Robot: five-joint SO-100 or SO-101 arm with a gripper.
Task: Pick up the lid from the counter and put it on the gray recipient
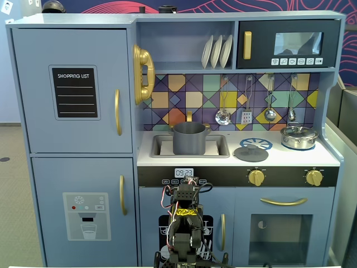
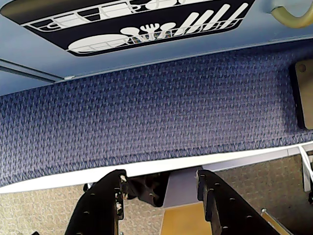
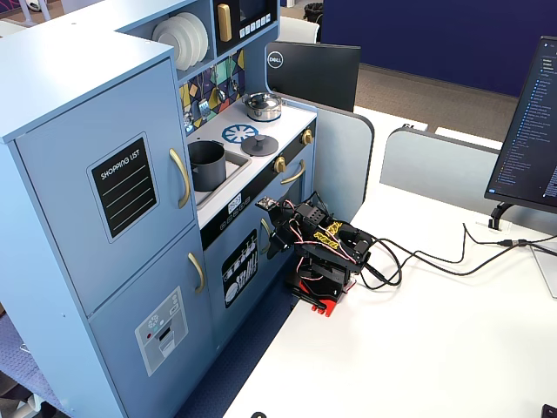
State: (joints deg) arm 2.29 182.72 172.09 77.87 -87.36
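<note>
The arm is folded low in front of the toy kitchen, and its jaws [image 2: 161, 196] stand apart with nothing between them; in the wrist view they point down toward the blue carpet [image 2: 146, 117] and the edge of the white desk, so the task's things are not in that view at all. The lid [image 1: 250, 153] lies flat on the bench [image 1: 329, 159] of the kitchen, knob up, just in front of the blue burner print and to the right of the sink in a fixed view. The gray recipient [image 1: 189, 138] stands upright in the sink [image 1: 221, 146], near the lid's left side but not touching it. The shiny silver pot [image 1: 299, 137] sits further right and is not part of the job. The relation that matters is height and direction: in a fixed view the lid [image 3: 259, 144] is well above the folded arm [image 3: 318, 252] and beyond it, up and away toward the backsplash. The lid is round, so no long axis guides the grasp; probably the small central knob is the best place to hold, though it is too small here to judge well.
</note>
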